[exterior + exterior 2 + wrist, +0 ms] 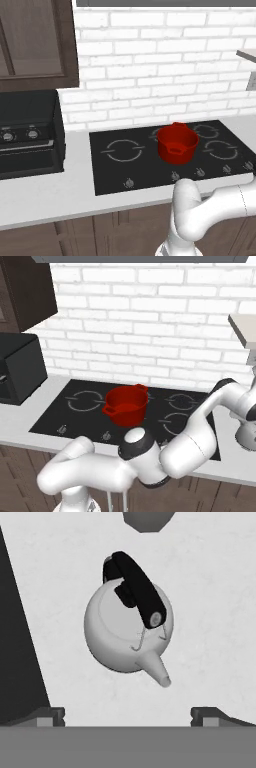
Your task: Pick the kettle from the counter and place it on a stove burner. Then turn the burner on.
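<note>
A small rounded shiny silver kettle [127,632] is seen from straight above in the hand view, sat on the smooth pale grey-white countertop slab [210,587]. Its dark arched handle [136,587] is laid across the top of the body, and a short spout [157,671] is pointed toward the lower edge of that view. A thin wire bracket is spotted where the handle meets the body near the spout. The edge of the black glass cooktop [15,657] is seen just off to the left of the kettle, not touching it.

The two-finger gripper [127,717] is held above the kettle with its dark finger tips [47,716] spread wide apart, nothing gripped between them.

Over on the cooktop, a red two-handled pot [177,142] is parked near the middle, between the pale ring outlines, with a smaller thin-circle burner [220,149] just beside it toward the right edge.
</note>
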### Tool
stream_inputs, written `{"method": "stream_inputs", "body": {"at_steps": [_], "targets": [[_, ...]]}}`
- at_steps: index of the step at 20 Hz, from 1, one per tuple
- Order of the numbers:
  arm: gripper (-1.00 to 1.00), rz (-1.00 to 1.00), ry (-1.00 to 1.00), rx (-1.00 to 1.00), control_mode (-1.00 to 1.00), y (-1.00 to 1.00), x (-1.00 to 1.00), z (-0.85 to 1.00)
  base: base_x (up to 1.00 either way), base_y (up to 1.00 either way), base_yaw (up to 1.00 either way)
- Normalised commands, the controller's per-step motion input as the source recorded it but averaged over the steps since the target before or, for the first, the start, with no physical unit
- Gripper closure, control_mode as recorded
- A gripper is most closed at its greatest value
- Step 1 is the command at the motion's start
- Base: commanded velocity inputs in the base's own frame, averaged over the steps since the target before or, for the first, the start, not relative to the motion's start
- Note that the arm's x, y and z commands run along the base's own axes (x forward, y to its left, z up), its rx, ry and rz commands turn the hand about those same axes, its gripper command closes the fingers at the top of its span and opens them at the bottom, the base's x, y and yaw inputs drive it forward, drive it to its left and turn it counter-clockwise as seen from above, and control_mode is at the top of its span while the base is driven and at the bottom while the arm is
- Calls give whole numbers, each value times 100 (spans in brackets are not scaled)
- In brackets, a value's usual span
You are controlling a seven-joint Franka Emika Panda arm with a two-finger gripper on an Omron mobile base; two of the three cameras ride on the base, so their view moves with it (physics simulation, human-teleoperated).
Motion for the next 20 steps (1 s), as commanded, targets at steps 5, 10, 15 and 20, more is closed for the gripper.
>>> {"method": "stream_inputs", "body": {"at_steps": [5,10,15,20], "targets": [[-100,0,-5,0,-100,-22,34,-25,0,0,0],[-100,0,-13,0,-100,-38,39,-22,0,0,0],[100,0,-16,1,-100,-34,20,-26,0,0,0],[100,0,-4,0,-100,0,2,-3,0,0,0]]}}
